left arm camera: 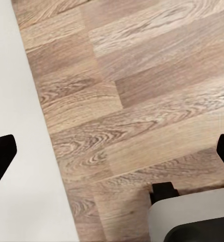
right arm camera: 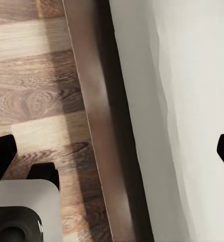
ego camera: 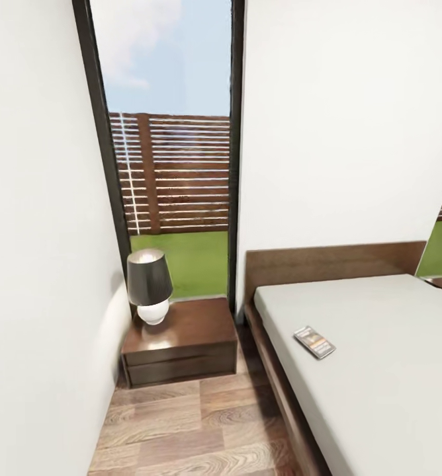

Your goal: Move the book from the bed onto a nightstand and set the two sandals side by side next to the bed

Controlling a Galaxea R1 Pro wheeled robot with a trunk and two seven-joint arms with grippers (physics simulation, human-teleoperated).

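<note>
You have one book (ego camera: 314,342) in front of you. It lies flat on the bed (ego camera: 380,370), near the mattress's left edge, toward the headboard end. One nightstand (ego camera: 181,340) stands on the floor just beside the bed's left side, under the window, and one lamp (ego camera: 149,285) sits at its back left corner. The left claw (left arm camera: 112,151) is spread wide over the wooden floor and holds nothing. The right claw (right arm camera: 112,151) is also spread wide, above the bed's frame edge, and it touches nothing.
</note>
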